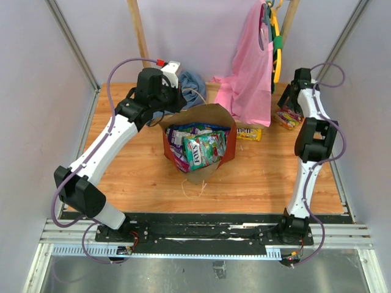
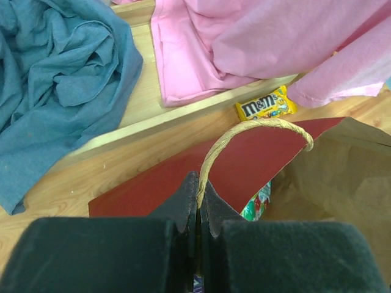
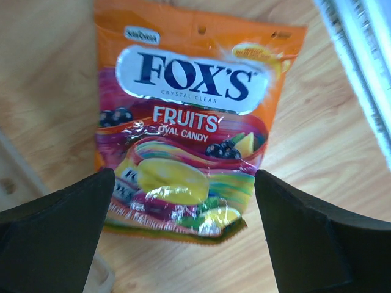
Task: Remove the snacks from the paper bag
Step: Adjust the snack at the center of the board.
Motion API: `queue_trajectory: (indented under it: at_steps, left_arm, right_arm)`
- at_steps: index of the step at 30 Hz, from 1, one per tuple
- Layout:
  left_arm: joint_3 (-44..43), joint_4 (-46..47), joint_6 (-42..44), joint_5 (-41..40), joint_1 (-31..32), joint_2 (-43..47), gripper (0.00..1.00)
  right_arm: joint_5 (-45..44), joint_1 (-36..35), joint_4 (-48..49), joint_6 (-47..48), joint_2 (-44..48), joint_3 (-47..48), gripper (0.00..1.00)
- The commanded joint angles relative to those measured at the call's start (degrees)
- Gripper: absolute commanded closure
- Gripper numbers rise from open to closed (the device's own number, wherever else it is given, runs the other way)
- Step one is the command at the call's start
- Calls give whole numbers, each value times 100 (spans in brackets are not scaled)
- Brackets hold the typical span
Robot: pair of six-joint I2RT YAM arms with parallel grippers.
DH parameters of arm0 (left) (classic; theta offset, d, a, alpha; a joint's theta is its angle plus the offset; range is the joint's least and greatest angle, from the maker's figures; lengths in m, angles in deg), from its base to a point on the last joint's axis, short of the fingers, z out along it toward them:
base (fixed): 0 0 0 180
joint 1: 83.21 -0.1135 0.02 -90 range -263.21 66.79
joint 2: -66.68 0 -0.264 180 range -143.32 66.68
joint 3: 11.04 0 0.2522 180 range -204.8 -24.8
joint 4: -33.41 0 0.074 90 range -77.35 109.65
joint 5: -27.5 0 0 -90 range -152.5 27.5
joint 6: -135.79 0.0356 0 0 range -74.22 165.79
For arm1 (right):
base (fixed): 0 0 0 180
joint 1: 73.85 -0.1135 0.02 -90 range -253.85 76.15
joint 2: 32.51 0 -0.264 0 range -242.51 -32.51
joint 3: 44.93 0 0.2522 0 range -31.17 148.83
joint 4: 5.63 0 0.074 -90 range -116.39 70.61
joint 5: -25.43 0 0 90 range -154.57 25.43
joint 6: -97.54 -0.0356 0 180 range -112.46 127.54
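At the back, behind the bag, a blue cloth (image 2: pixel 61 79) lies bunched on the table (image 1: pixel 256 177), not part of the job. Just in front of it the left gripper (image 2: pixel 198 210) is pressed together on the twine handle (image 2: pixel 256 124), pinching it low where the loop meets the red wall. Likely reason: this holds the bag (image 1: pixel 201 113) steady with its mouth open, so it doesn't slide or fold while packets come out. The bag sits mid-table, mouth facing up toward the top camera, brown inside showing. The snacks (image 1: pixel 201 149) inside are a stack of purple and green packets, so most of the task is left. Just right of the bag, the M&M's (image 1: pixel 249 133) lie flat on the wood, outside it and close to its red side. Behind that a pink garment (image 1: pixel 247 79) hangs down to the table, irrelevant. Far right, the right gripper (image 3: pixel 183 183) is spread wide over the Fox's packet (image 3: pixel 189 91), with the fingers (image 3: pixel 55 238) either side of its lower edge. The packet lies face up on the wood, well apart from the bag, and nothing is pinched. I can't tell if the fingers touch it. My read is that the right back corner is the drop zone: packets go there so they stay away from the bag, and the right arm does the carrying while the left anchors. The next reach probably has to clear the bag rim without tugging against the held handle.
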Motion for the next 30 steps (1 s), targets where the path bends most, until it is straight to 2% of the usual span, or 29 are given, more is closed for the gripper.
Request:
queue_trajectory:
  at_steps: [1,5,9,14,19,22,26,30]
  left_arm:
    - [115,85,-51,439,2,263,97]
    - [239,206,-230,650,2,315,97]
    - [249,221,-316,832,2,369,97]
    - [432,269,-328,801,2,591,97]
    - [536,317,-377,811,2,579,97]
    - [529,319,-403,847,2,531,97]
    - [515,282,-343,690,2,529,97]
    - [529,284,-234,503,3,588,97]
  right_arm:
    - [-80,6,-246,-190,-505,456,0]
    - [71,4,-203,43,-586,343,4]
    - [384,6,-10,424,-581,32,14]
    - [2004,-4,111,1535,-760,164,27]
    - [3291,-39,-949,2792,-1354,1258,31]
    - [3412,-126,-1443,3666,-1522,1594,30]
    - [2964,-177,-1789,4595,-1552,1640,27]
    - [2653,-211,-1966,4914,-1710,1906,23]
